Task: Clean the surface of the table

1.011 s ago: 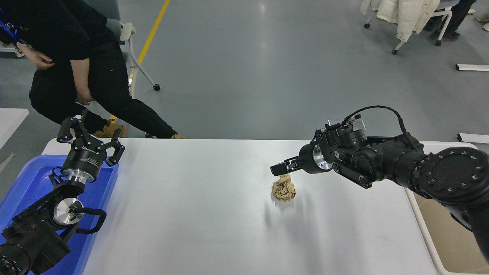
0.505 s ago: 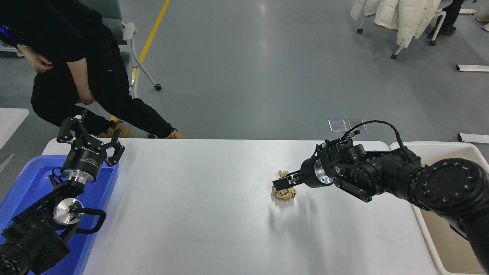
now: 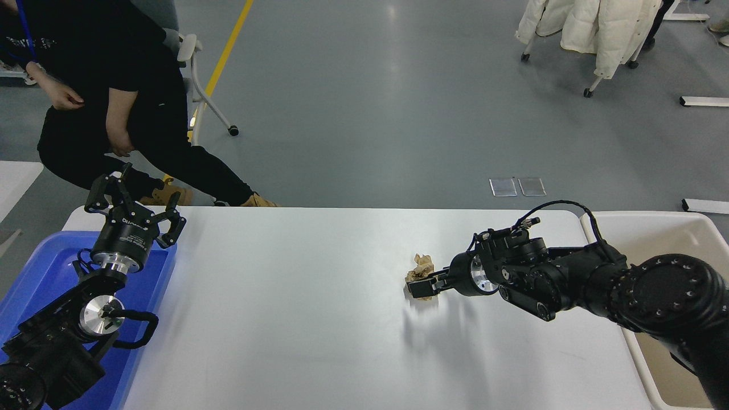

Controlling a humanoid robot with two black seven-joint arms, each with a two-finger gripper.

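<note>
The white table surface [image 3: 296, 307] holds one crumpled ball of brown paper [image 3: 422, 264] right of its middle. My right gripper [image 3: 422, 287] reaches in from the right, is down at the table and sits on the near side of the paper ball, hiding its lower part. From this angle I cannot tell whether it is open or shut. My left gripper [image 3: 132, 196] is parked at the lower left above the blue tray, open and empty.
A blue plastic tray [image 3: 51, 267] lies at the table's left end under the left arm. A beige bin [image 3: 655, 228] stands at the right end, behind the right arm. A person in black [image 3: 114, 85] leans by the far left corner.
My right gripper has come down from above the paper ball to table level and now covers its near part. The ball has hardly moved. The left arm has not moved.
</note>
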